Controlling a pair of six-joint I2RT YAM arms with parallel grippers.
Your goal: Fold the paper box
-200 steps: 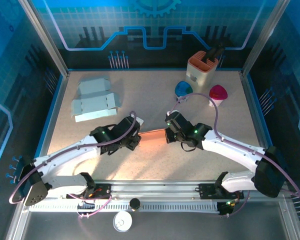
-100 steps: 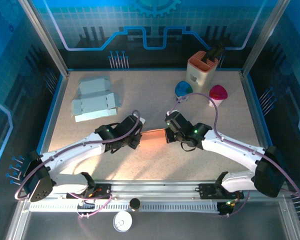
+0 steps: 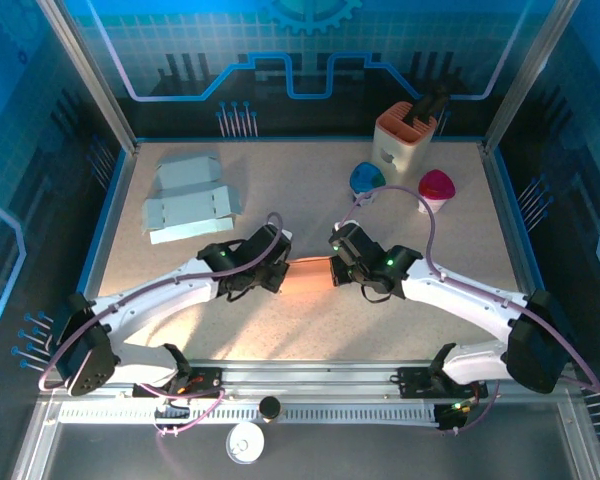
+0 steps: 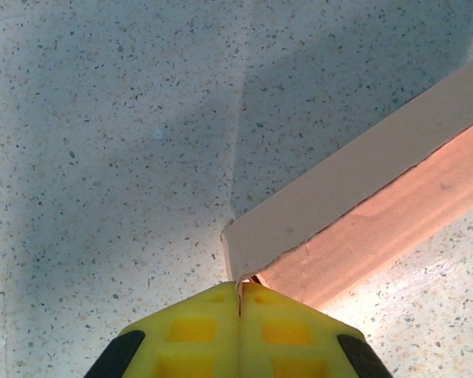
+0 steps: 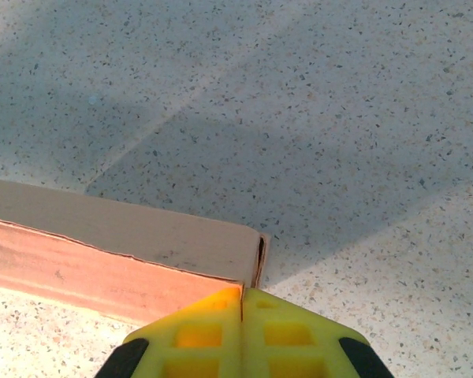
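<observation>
- Step in hand: forming the side wall of the paper box. Both arms meet at mid-table, one at each end of the brown card piece.
- Left gripper: yellow pads pressed together. The corner of the raised card wall runs into the seam between them, so I judge it pinched on the paper box's left end.
- Right gripper: pads likewise together. The folded end of the card wall sits directly ahead of the tips and touches them, so I judge it clamped on the right end.
- Location of the work: in the overhead view the paper box lies between the two grippers, spanning from one set of fingertips to the other. In both wrist views one long wall stands up from the base panel.
- Next move, in my judgement: crease the wall fully upright along its whole length. Then release one end and turn in the end flap, keeping the other end held so the card does not slide.
- Risk: the thin card may spring back flat once released.
- Count: one paper box in work and two grippers.
- Beyond the left gripper is one pile of flat blue box blanks. The number of sheets cannot be told.
- Beyond the right gripper are one orange-and-white holder, one blue cup and one pink cup.
</observation>
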